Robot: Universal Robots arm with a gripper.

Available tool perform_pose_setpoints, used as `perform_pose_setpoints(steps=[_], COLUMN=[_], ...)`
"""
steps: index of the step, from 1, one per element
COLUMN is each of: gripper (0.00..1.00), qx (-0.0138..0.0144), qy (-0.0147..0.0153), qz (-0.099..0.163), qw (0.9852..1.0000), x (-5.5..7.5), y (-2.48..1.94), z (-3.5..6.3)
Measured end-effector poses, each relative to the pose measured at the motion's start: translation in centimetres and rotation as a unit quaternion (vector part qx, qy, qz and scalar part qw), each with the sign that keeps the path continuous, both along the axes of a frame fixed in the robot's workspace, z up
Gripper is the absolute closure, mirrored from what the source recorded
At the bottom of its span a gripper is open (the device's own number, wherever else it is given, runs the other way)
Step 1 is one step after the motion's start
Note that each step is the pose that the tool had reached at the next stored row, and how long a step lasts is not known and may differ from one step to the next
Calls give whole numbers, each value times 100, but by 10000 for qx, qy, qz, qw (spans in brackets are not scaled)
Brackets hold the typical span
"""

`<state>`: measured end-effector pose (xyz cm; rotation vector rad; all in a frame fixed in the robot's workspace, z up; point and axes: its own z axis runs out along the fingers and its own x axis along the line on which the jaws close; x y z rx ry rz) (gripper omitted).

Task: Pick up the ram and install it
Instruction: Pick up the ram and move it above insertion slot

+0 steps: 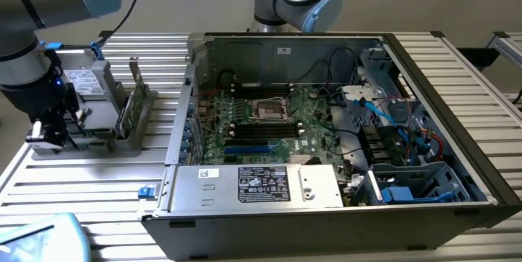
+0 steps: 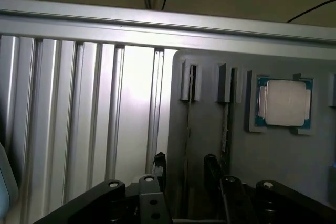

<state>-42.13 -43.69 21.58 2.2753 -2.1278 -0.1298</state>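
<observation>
The arm (image 1: 33,72) stands over a grey holder (image 1: 102,147) on the slatted table (image 1: 73,179), at the exterior view's left of the open computer case (image 1: 428,54). In the wrist view the gripper (image 2: 185,165) is released: its two dark fingers (image 2: 159,162) stand apart on either side of the ram (image 2: 188,124), with a gap showing on each side and no contact seen. The ram stands on edge in a slot of the holder and shows as a thin line. A second thin board (image 2: 226,124) stands on edge in the neighbouring slot, just beside the far finger. A square silver processor chip (image 2: 286,102) lies flat in a recess of the holder, beyond that second board. In the exterior view a green card with a metal bracket (image 1: 134,100) stands upright in the holder, on the side nearer the case. Inside the case the motherboard (image 1: 314,106) lies flat, its black memory slots (image 1: 265,129) exposed.
</observation>
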Motion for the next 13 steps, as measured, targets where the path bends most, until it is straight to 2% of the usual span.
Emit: perform_pose_setpoints(steps=[4, 9, 13], gripper=[57, 57, 57], qx=[33, 103, 122], qy=[0, 0, 3], qz=[0, -4, -6], qw=[10000, 9999, 9999], x=[-1, -63, -73], y=[6, 13, 14], z=[-71, -129, -163])
